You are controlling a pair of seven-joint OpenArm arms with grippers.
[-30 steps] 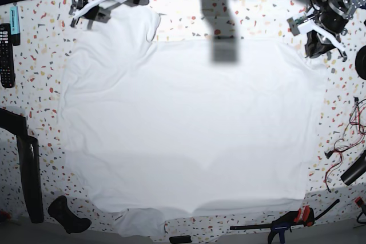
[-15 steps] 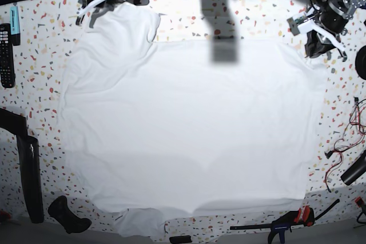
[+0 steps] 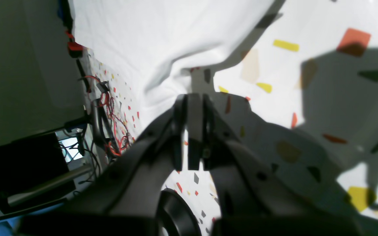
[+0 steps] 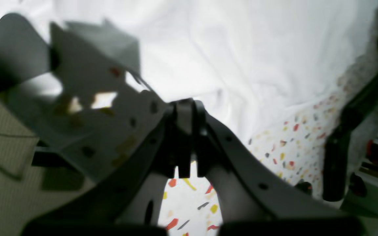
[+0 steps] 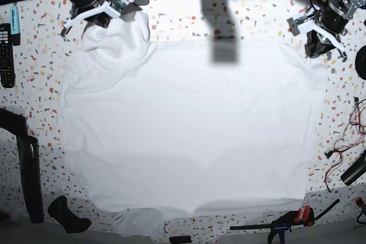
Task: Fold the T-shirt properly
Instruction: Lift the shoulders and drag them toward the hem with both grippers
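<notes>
A: Gripping looks like the step in hand. The T-shirt [image 5: 183, 124] lies spread flat over most of the speckled tabletop [image 5: 189, 21], and the right gripper [image 5: 86, 18] sits at its far corner on the base view's left, jaws pressed together. I judge it has pinched the sleeve there, though neither view shows cloth between the tips.

B: And the left gripper [image 3: 194, 108]?

A: Closed too, at the shirt's opposite far corner, where the cloth bunches just beside its tips. Whether it holds fabric I can't tell.

B: Next move?

A: Probably lifting both corners together and carrying them toward the near hem, keeping the cloth taut.

B: Anything hard to read?

A: The shirt is overexposed, so the collar vanishes. The right wrist view is blurred, and a dark smudge [image 5: 224, 50] hangs over the shirt's far edge.
</notes>
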